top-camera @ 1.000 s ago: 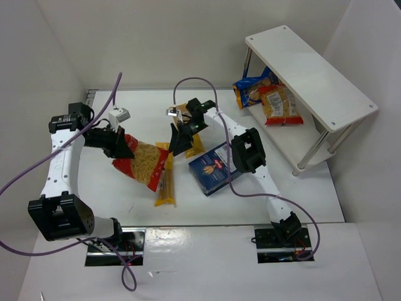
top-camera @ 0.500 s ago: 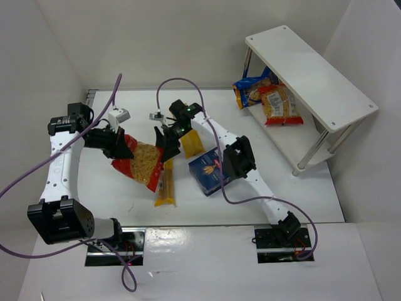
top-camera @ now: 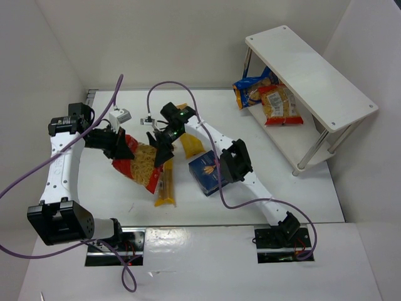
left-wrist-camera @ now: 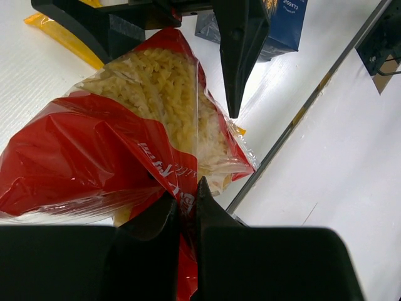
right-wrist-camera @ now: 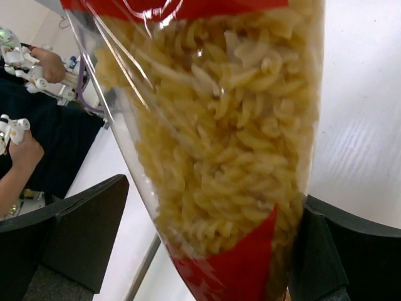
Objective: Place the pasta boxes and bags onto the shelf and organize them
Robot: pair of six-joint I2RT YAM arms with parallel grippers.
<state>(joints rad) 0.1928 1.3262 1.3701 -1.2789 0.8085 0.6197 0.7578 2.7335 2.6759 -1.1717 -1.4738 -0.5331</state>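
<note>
A clear bag of short pasta with red edges (top-camera: 143,164) hangs tilted above the table, and my left gripper (top-camera: 120,147) is shut on its red top edge (left-wrist-camera: 183,199). My right gripper (top-camera: 160,149) is open, its two black fingers (left-wrist-camera: 239,56) on either side of the bag's lower end (right-wrist-camera: 232,144). The dark blue pasta box (top-camera: 210,170) lies flat on the table to the right. One long yellow spaghetti packet (top-camera: 166,187) lies under the bag, another (top-camera: 191,144) behind the right arm. The white shelf (top-camera: 307,66) stands at the far right.
Under the shelf's top board, on its lower board, lie a blue-edged bag (top-camera: 253,88) and a red-edged bag (top-camera: 281,104). White walls close in the table at the left, back and right. A metal rail (left-wrist-camera: 301,113) runs along the table's near edge.
My right arm has swung left from the yellow packet towards the lifted bag, and its open fingers now straddle the bag's lower end. The left gripper keeps hold of the bag in place.
</note>
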